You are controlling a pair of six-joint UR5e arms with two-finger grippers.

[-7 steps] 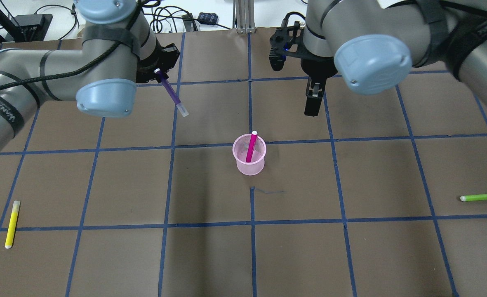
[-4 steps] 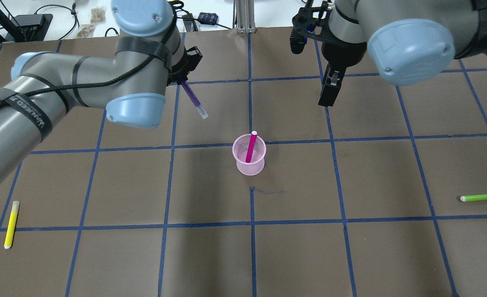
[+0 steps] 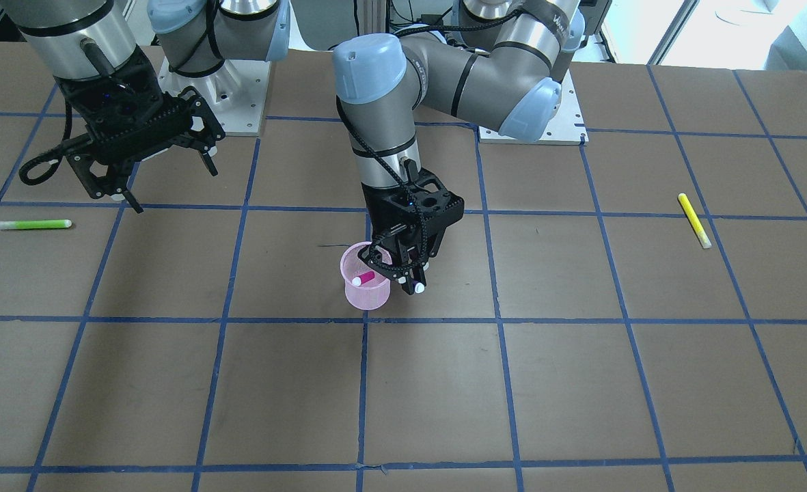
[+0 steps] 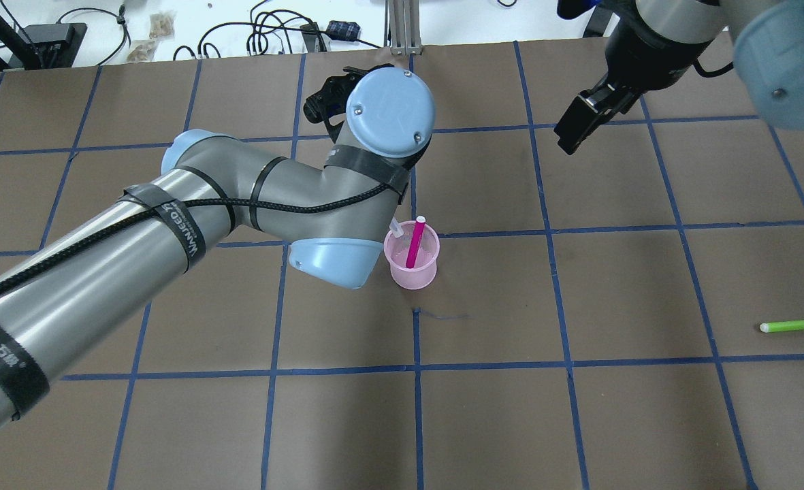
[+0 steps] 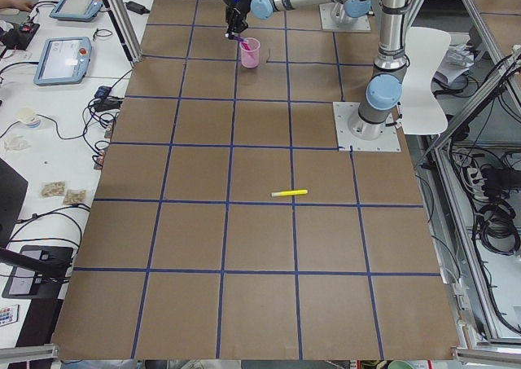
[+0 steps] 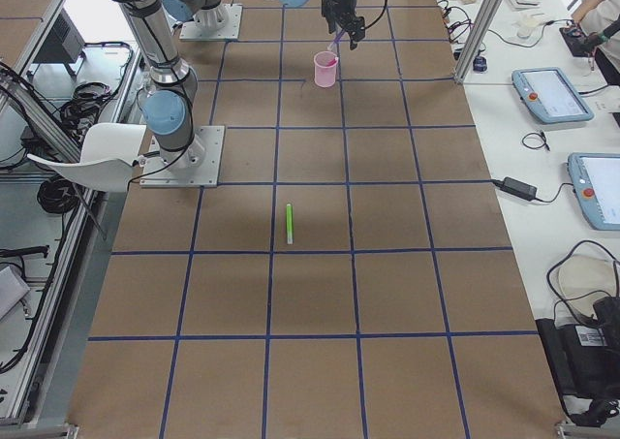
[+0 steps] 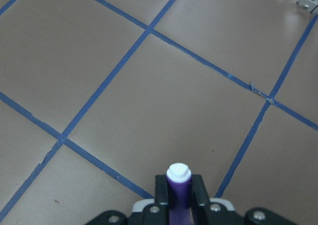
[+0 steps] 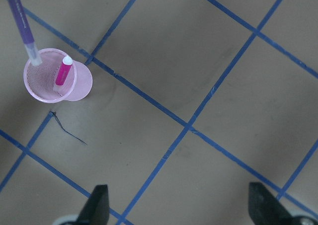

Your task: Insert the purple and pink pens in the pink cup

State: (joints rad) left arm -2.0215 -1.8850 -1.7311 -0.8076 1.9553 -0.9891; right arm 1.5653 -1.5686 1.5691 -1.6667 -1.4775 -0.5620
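The pink mesh cup (image 4: 413, 271) stands upright near the table's middle and also shows in the front view (image 3: 367, 292). The pink pen (image 4: 415, 243) leans inside it, white end up. My left gripper (image 3: 410, 281) is shut on the purple pen (image 8: 24, 29) and holds it tilted. The pen's clear tip (image 4: 395, 226) is at the cup's rim on my left side. In the left wrist view the purple pen (image 7: 179, 187) sits between the fingers. My right gripper (image 3: 169, 186) is open and empty, raised well away from the cup toward the far right (image 4: 572, 133).
A green pen (image 4: 796, 325) lies on the table's right side. A yellow pen (image 3: 693, 220) lies on my left side. My left arm (image 4: 170, 231) stretches low across the left half and hides the table beneath it.
My left arm has swung right with the purple pen, bringing its tip from the left to the cup's rim. My right gripper has drawn back up and to the right.
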